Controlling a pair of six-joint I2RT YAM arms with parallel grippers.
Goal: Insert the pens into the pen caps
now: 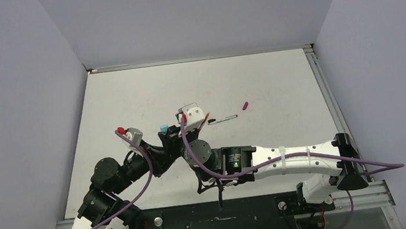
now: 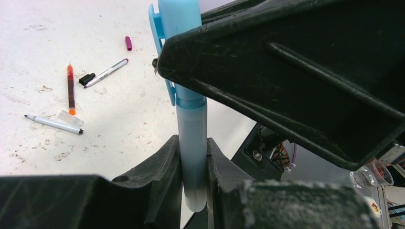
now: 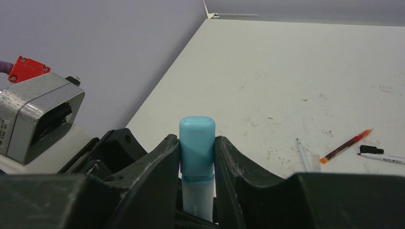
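Observation:
My left gripper (image 2: 193, 145) is shut on the lower end of a thick pale blue-white pen barrel (image 2: 192, 124) and holds it upright above the table. A light-blue pen cap (image 3: 197, 148) with a clip sits on the barrel's top end (image 3: 198, 198). My right gripper (image 3: 197, 143) is shut on that cap from both sides. The cap also shows in the top view (image 1: 163, 127) between the two wrists. A thin red pen (image 2: 70, 88), a grey-white pen (image 2: 53, 123) and a black-tipped pen (image 2: 107, 72) lie on the table.
A small purple cap (image 1: 244, 106) lies right of the pens, and also shows in the left wrist view (image 2: 128, 43). A clear cap (image 2: 70, 118) and a black cap (image 2: 87, 78) lie among the pens. Grey walls stand on the left, back and right of the white table (image 1: 145, 92).

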